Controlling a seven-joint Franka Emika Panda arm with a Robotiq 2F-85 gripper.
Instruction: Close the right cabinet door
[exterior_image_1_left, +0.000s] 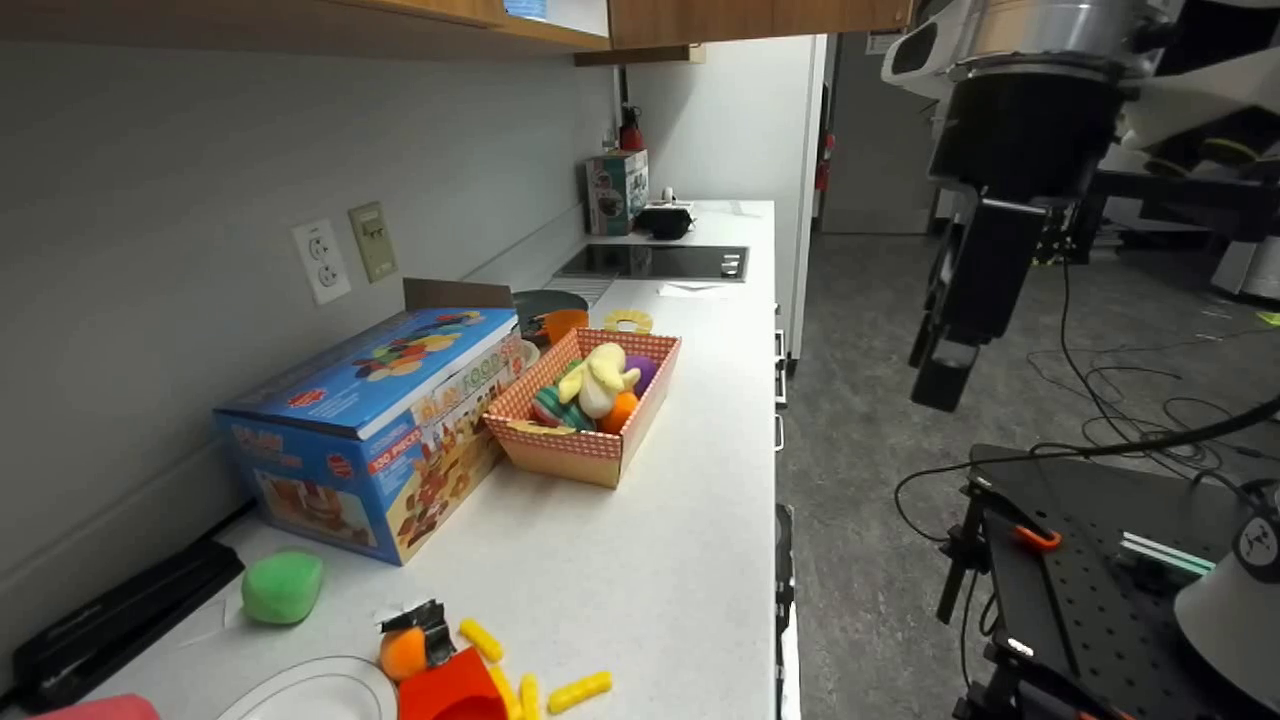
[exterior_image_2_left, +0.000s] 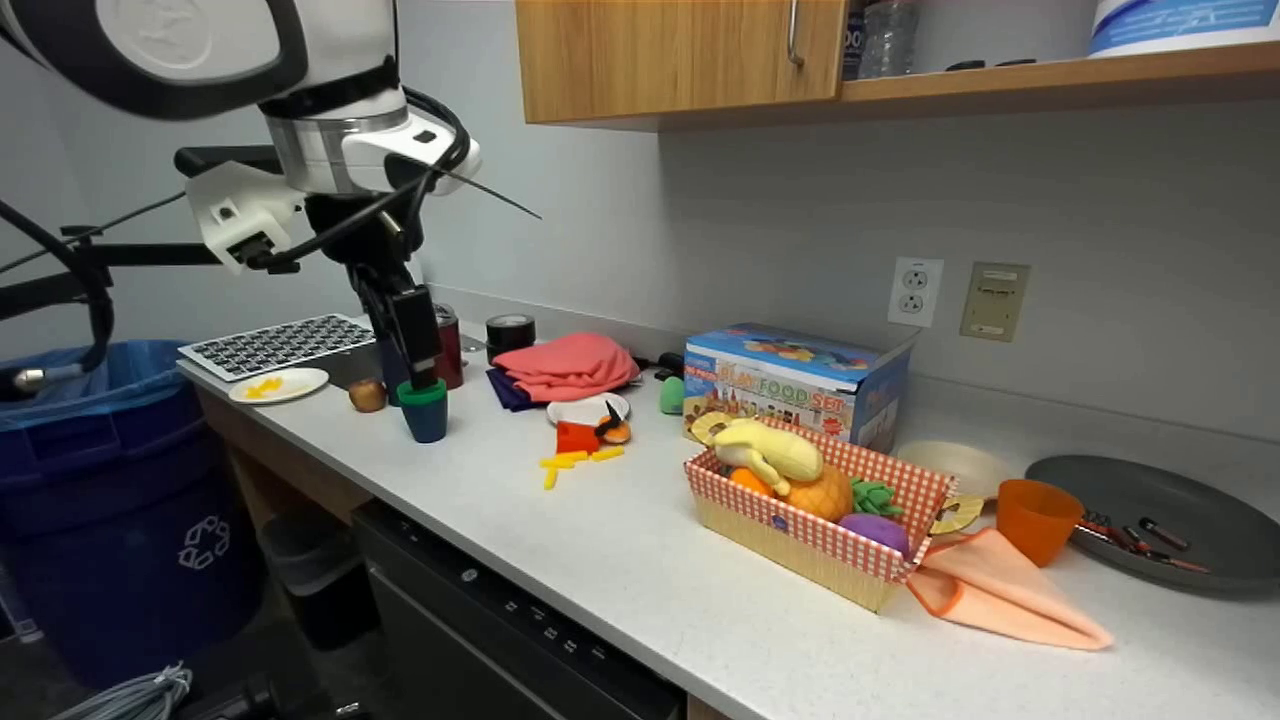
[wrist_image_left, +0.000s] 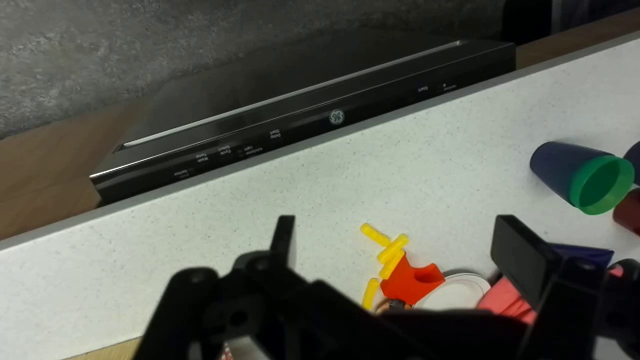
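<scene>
The right cabinet door (exterior_image_1_left: 745, 20) shows as a tan wooden panel at the top of an exterior view. It stands open, jutting out from the cabinet beside the uncovered shelf; its upper part is cut off. It is out of view in the other pictures. My gripper (exterior_image_1_left: 932, 370) hangs pointing down, well below the door and in front of the counter's edge. It also shows at the left in an exterior view (exterior_image_2_left: 415, 345). In the wrist view my gripper (wrist_image_left: 395, 225) is open, its fingers wide apart with nothing between them.
The left cabinet door (exterior_image_2_left: 680, 55) with a metal handle is closed. The open shelf (exterior_image_2_left: 1060, 78) holds a white-and-blue tub (exterior_image_2_left: 1185, 25). The counter (exterior_image_2_left: 600, 540) carries a toy food box (exterior_image_2_left: 790, 385), a basket (exterior_image_2_left: 800, 545), cups, plates and yellow sticks. A dishwasher (wrist_image_left: 310, 110) is below.
</scene>
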